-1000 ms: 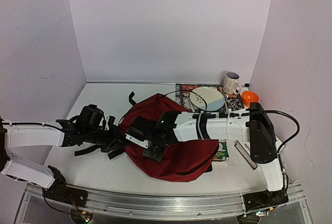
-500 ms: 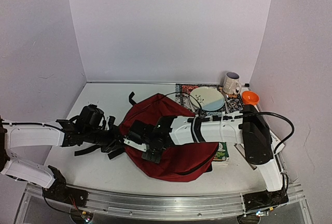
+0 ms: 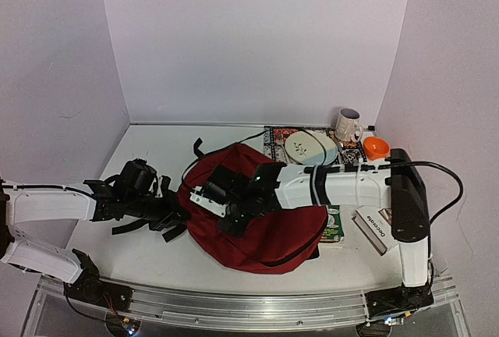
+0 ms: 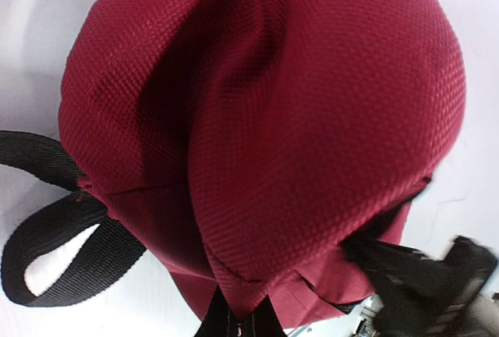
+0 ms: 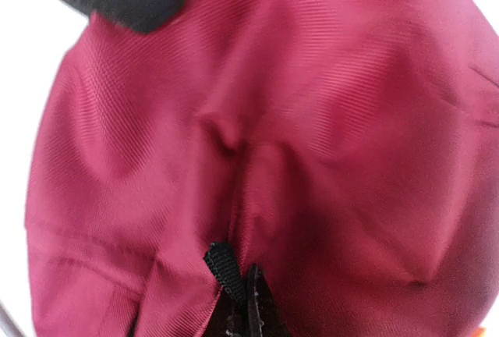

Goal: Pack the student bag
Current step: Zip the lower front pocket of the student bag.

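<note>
Pinching the student bag (image 3: 273,235) on the desk (image 3: 156,146).
Left gripper (image 4: 238,320) nips its left end; right gripper (image 5: 242,310) clamps its black tab.

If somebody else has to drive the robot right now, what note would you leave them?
Tools: the left tool is shut, pinching the red cloth at the left end of the bag. The right tool is shut on the bag's black tab.
Things: the bag lies mid-table, bulging. Its opening is not visible, so its contents are unknown. A green book sits at its right edge, with a white box beside it. The plate, mug and orange bowl are at the far right.
Done: both tools grip the bag.
Left: probably open it and pack the book.
</note>
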You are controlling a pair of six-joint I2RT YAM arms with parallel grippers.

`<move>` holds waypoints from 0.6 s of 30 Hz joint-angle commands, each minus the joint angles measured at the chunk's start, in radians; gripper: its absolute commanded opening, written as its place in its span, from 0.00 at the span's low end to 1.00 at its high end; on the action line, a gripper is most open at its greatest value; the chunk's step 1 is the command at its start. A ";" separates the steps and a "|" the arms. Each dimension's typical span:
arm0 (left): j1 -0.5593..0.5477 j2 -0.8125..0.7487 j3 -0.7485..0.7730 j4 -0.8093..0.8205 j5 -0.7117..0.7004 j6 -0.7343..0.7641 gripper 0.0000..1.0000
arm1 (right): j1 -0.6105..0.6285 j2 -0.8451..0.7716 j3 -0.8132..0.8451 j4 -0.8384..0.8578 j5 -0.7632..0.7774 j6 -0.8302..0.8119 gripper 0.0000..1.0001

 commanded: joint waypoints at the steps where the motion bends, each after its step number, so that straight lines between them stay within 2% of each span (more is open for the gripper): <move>1: -0.003 -0.007 -0.005 -0.003 -0.074 0.034 0.00 | -0.056 -0.131 -0.049 0.047 -0.109 0.080 0.02; 7: -0.002 0.013 -0.012 -0.012 -0.097 0.053 0.00 | -0.105 -0.172 -0.123 0.132 -0.240 0.175 0.05; 11: -0.002 0.022 0.002 -0.012 -0.075 0.070 0.00 | -0.111 -0.142 -0.124 0.160 -0.267 0.217 0.10; 18: -0.001 0.002 0.020 -0.012 -0.046 0.079 0.00 | -0.112 -0.070 -0.082 0.182 -0.271 0.258 0.12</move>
